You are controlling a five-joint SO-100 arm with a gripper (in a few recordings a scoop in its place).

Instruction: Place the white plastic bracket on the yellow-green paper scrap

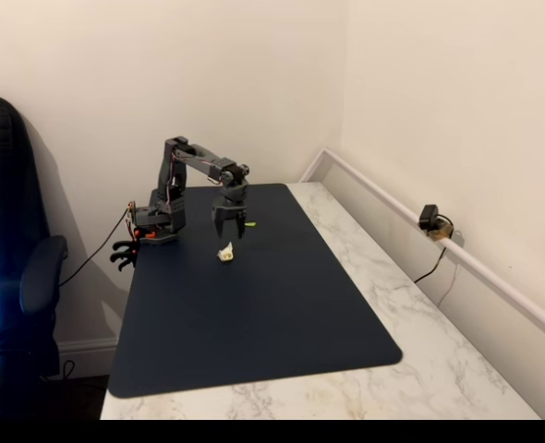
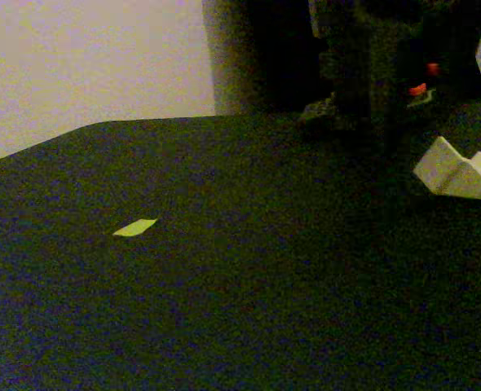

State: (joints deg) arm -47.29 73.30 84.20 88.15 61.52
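**Operator:** Gripper (image 1: 228, 233) first: from my remote seat I see the dark two-finger claw hanging off the black arm (image 1: 194, 166), pointed down over the far end of the dark navy rubber mat (image 1: 254, 314). Its fingers look spread a little, with nothing between them.

**Observer:** Where is the white plastic bracket?

**Operator:** That small off-white, angular folded plastic piece (image 1: 225, 251) lies on the mat just below and in front of the claw tips, apart from them as far as I can judge. In the low fixed view it sits at the right edge (image 2: 456, 171), close to the dark base of the arm.

**Observer:** And the paper target?

**Operator:** I see the tiny flat yellow-green paper scrap (image 2: 134, 227) lying bare on the mat, well apart from the bracket. In the wide fixed view it is only a faint sliver (image 1: 250, 223) just right of the claw.

**Observer:** Any trays or bins?

**Operator:** I only have the mat as a bearing surface; it lies on a white marble-patterned tabletop (image 1: 420, 314) and carries the bracket, the scrap and the arm's base.
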